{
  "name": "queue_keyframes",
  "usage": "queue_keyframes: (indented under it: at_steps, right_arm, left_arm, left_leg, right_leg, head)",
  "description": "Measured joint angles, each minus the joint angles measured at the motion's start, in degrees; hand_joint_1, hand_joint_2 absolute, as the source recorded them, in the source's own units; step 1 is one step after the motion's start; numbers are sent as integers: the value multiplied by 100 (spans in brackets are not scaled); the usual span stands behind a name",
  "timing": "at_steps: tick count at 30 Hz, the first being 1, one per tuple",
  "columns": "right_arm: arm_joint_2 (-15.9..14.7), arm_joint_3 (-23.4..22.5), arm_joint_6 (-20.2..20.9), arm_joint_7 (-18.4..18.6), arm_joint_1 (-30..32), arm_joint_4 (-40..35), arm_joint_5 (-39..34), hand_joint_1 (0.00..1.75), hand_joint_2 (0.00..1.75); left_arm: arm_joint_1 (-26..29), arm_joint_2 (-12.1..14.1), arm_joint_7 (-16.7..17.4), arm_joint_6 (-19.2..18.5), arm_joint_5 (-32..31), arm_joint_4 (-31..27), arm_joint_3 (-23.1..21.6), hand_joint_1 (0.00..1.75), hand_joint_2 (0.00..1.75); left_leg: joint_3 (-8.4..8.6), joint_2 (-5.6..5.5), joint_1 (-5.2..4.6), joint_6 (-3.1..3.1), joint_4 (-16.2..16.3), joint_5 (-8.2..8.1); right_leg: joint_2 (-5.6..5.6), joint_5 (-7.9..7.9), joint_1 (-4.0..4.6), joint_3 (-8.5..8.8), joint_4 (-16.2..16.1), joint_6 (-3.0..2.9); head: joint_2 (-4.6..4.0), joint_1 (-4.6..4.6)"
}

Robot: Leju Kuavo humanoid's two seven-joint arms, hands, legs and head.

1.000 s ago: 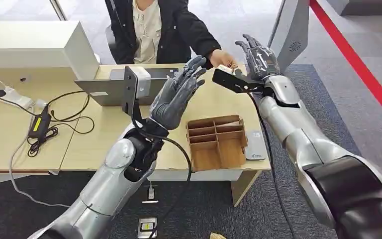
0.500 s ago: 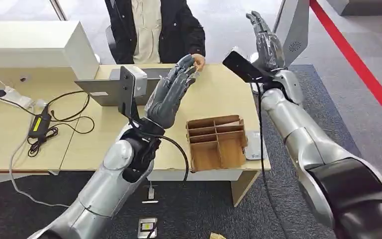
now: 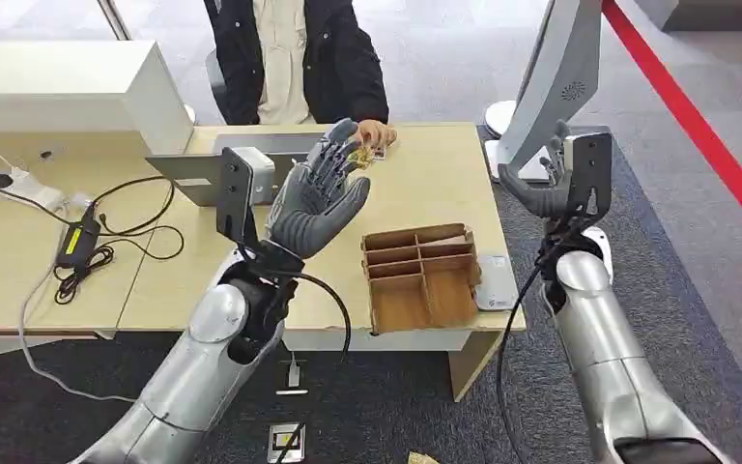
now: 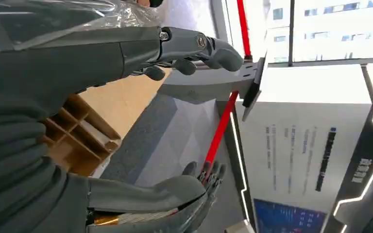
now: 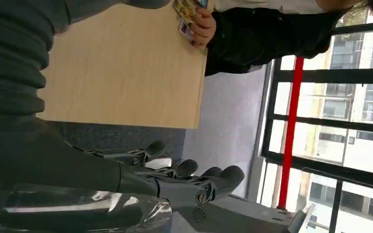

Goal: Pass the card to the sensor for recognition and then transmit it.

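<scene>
Head view
- Card point(image 3: 377, 152): in a person's hand point(image 3: 375, 133) at the desk's point(image 3: 425, 184) far edge, not in either robot hand.
- Left hand point(image 3: 319, 193): raised over the desk, fingers spread, holding nothing, fingertips just beside the person's hand.
- Right hand point(image 3: 538, 188): off the desk's right end, near the grey stand point(image 3: 556, 77), fingers lightly bent and apart, nothing in them.
- Reader point(image 3: 496, 282): flat grey pad touching the wooden tray point(image 3: 420, 275) at the near right corner; probably the sensor, well apart from the card.
- Stage: fits either a card being offered to the left hand or one just handed across after reading; cannot tell which.
- Doing it well: hold the left hand steady by the person's hand, palm toward the card, no sweep toward the laptop point(image 3: 242, 159); keep the right arm outside the desk edge.
- Writing: small blue mark on the reader, too small to read; round grille on the stand, no letters.

Left wrist view
- Hand: fingers and thumb apart, nothing between them; tray behind.
- Writing: dark lines on a white panel point(image 4: 315, 145), too blurred to read.

Right wrist view
- Hand: fingers loosely bent, empty, beside the desk's end.
- Card: pinched in the person's hand at the desk's edge; coloured print, unreadable.
</scene>
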Motion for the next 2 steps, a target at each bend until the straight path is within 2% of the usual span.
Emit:
queue_keyframes:
  at_steps: [2]
  right_arm:
    - [-63,-81,22,76,276,-405,63,0,175]
  left_arm:
    - [60,33,39,-41,0,-50,24,0,175]
  left_leg:
    - [1,4,0,-1,-1,-1]
  right_leg:
    - [4,0,0,-1,1,0]
  head:
    - [0,0]
